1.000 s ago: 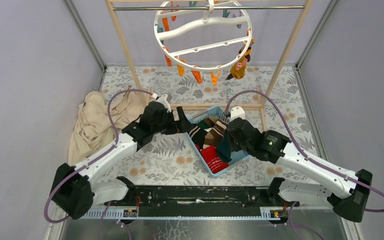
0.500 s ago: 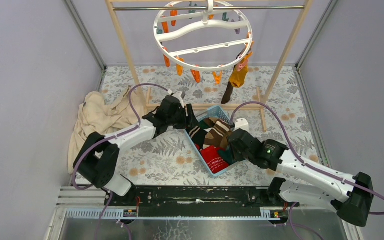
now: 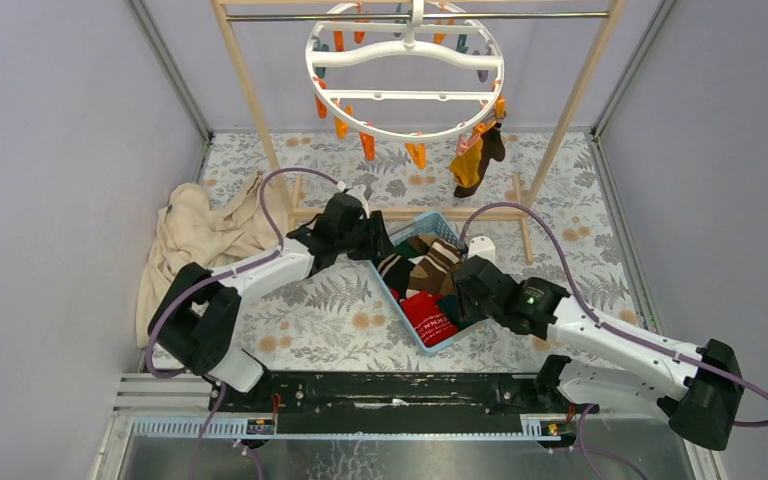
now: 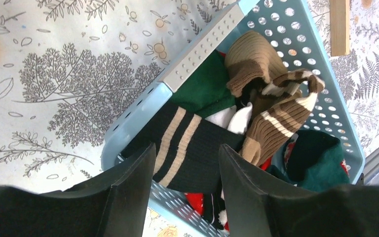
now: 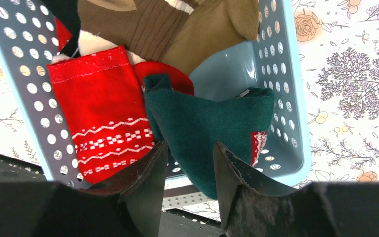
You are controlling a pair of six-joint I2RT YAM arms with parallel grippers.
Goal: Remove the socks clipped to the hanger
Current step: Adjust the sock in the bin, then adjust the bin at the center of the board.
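Observation:
The white round hanger (image 3: 405,70) hangs from the rack bar with orange and teal clips. A mustard sock and a brown sock (image 3: 472,160) are still clipped at its right side. Several socks lie in the blue basket (image 3: 398,303). My left gripper (image 3: 378,243) is open over the basket's left corner, above a black sock with tan stripes (image 4: 202,148); its own view shows the jaws apart (image 4: 186,150). My right gripper (image 3: 460,290) is open (image 5: 190,148) over a dark teal sock (image 5: 202,123) draped on the basket's near rim, beside a red patterned sock (image 5: 103,108).
A wooden rack frame (image 3: 250,90) stands at the back, its base bar just behind the basket. A large beige cloth (image 3: 195,245) lies at the left. Brown ribbed socks (image 4: 271,108) fill the basket's middle. Grey walls close in both sides.
The left arm reached further right over the basket. The right gripper drew back toward the basket's near edge. The hanger swung, and the clipped socks swung with it.

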